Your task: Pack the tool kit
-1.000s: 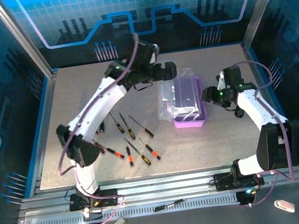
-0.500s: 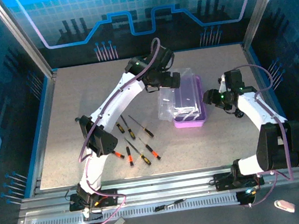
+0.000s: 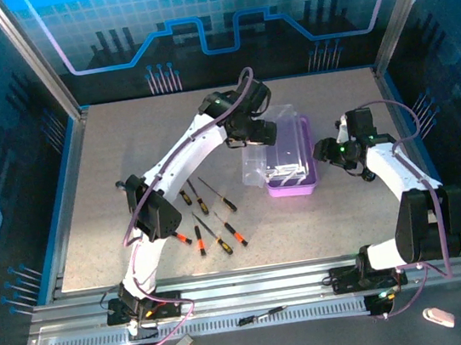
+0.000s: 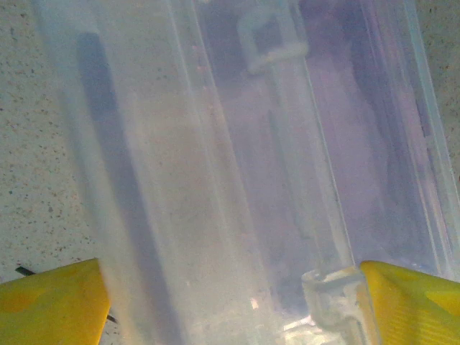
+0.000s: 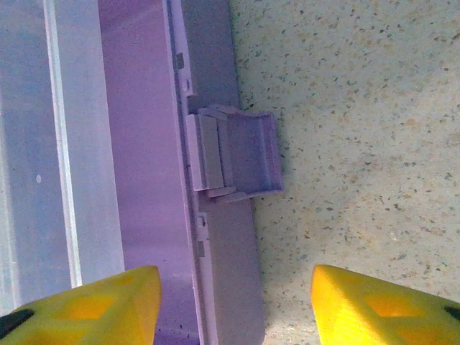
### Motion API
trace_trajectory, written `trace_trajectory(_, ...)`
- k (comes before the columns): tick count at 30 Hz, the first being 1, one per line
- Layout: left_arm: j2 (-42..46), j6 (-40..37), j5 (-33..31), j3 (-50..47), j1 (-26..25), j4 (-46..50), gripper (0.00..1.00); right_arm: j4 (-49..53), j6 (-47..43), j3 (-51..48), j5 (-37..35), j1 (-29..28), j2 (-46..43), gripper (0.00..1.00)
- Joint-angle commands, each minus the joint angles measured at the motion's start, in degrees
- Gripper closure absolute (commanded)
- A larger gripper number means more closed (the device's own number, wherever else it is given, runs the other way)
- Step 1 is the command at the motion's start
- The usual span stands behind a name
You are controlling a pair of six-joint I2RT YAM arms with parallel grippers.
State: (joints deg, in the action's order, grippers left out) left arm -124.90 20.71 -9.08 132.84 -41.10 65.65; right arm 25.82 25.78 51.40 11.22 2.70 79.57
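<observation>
- Top external: the tool kit case (image 3: pixel 294 182) sits on the table (image 3: pixel 123 144), right of centre, with its clear lid (image 3: pixel 267 157) swung open to the left of the purple base (image 3: pixel 295 142)
- The left gripper (image 3: pixel 261 131) is over the far end of the lid, and the right gripper (image 3: pixel 323 149) is just beside the base's right wall
- The screwdrivers (image 3: pixel 209 214) lie loose on the table to the left of the case, well apart from it
- Left wrist: the left gripper (image 4: pixel 233 309) has its yellow fingers (image 4: pixel 50 302) spread wide with the clear lid (image 4: pixel 180 180) between them; I cannot tell whether they press on it
- Right wrist: the right gripper (image 5: pixel 233 302) is parted to a medium gap with nothing clamped; one finger is over the purple base (image 5: pixel 136 144), the other over bare table (image 5: pixel 359 144)
- The purple handle (image 5: pixel 241 154) juts from the case wall, ahead of the gap
</observation>
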Motion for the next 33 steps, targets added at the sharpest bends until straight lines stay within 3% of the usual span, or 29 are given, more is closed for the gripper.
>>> trace_trajectory(1,3.09,-1.09,2.42,-3.04,0.31,-1.91,0.16,-0.35,-0.80,-0.68,1.56,0.04,1.22,0.43)
trace_trajectory(13,8.03,-2.57,7.36,-9.59,1.39,-8.19,0.25,-1.65,-0.43,0.11,3.47,-1.90,4.93,0.45)
trace_trajectory(17,10.58,-2.21,11.74,-15.17,3.19,-12.97,0.27,-1.74,-0.64,0.11,3.07,-2.00,6.09,0.46)
trace_trajectory(26,19.51,0.91,25.15,-34.61,10.64,-31.72,0.30,-3.06,0.14,-0.37,1.79,-2.16,8.50,0.62)
trace_trajectory(33,19.20,0.60,32.24,-41.52,15.35,-40.94,0.29,-4.37,1.88,1.36,1.75,-2.25,10.58,0.73)
